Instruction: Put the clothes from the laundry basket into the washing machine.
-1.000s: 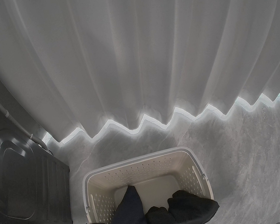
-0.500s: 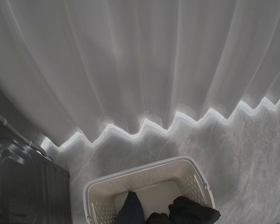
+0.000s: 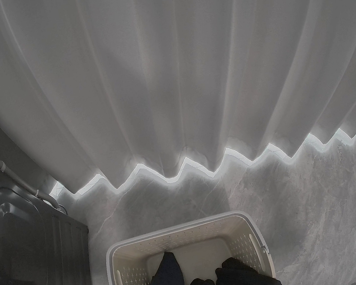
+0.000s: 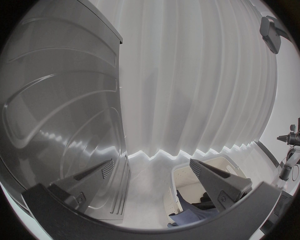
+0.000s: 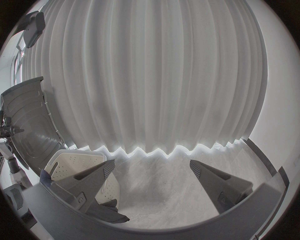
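While our head camera moves, the whole scene slides down the frame. The cream laundry basket (image 3: 177,230) and the dark washing machine (image 3: 32,253) sit lower in view than a second ago, and more of the white curtain (image 3: 178,84) fills the top. Basket and machine keep their places against each other and against the marbled floor (image 3: 325,198), so we read the shift as our own motion, not theirs.

The basket stands on the floor just beside the machine, on its right, with the curtain hem behind both. A navy garment (image 3: 164,278) is draped up over the basket's near rim. Black garments (image 3: 245,277) are heaped beside it, touching it, and one spills over the near right corner.

Our left hand (image 4: 151,162) hangs low beside the machine's ribbed panel, its fingers spread and holding nothing. Our right hand (image 5: 151,162) is likewise spread and empty, over bare floor well apart from the basket's right side.

For the task, we judge that nothing has begun: every garment is in the basket and neither hand touches cloth. The machine shows us a ribbed panel and a grey hose (image 3: 2,167), not a door. We would likely have to find the opening before any load goes in. The basket now lies at the lower edge of the head view, which may hamper a first pick.
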Controlling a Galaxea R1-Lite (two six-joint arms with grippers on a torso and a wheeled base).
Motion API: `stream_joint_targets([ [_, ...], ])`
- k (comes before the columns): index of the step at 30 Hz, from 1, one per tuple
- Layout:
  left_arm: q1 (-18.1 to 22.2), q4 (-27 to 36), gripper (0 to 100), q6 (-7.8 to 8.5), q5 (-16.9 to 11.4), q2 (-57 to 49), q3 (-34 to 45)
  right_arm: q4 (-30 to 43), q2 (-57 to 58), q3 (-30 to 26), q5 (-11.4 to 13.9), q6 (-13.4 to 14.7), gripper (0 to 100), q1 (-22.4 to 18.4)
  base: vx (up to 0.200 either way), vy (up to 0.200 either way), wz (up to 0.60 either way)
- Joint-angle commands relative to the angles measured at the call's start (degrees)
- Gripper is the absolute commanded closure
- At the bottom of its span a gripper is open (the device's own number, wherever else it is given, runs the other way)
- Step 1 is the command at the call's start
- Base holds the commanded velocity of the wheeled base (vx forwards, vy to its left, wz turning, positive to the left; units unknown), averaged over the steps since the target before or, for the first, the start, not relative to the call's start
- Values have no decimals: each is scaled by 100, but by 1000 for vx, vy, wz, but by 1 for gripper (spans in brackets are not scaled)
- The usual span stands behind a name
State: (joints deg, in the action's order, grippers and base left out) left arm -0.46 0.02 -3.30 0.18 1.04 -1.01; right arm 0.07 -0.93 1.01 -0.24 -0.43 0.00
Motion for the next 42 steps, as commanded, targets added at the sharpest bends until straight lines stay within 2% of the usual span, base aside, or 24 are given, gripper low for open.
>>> stream_joint_targets([
  [1, 2, -2, 0, -4, 8, -86, 101, 1, 66, -101, -2, -1, 0, 0, 0, 0, 0],
  [37, 2, 6, 0, -4, -1, -86, 101, 1, 66, -101, -2, -1, 0, 0, 0, 0, 0],
  [42, 2, 6, 0, -4, -1, -86, 101, 1, 66, -101, -2, -1, 0, 0, -200, 0, 0],
])
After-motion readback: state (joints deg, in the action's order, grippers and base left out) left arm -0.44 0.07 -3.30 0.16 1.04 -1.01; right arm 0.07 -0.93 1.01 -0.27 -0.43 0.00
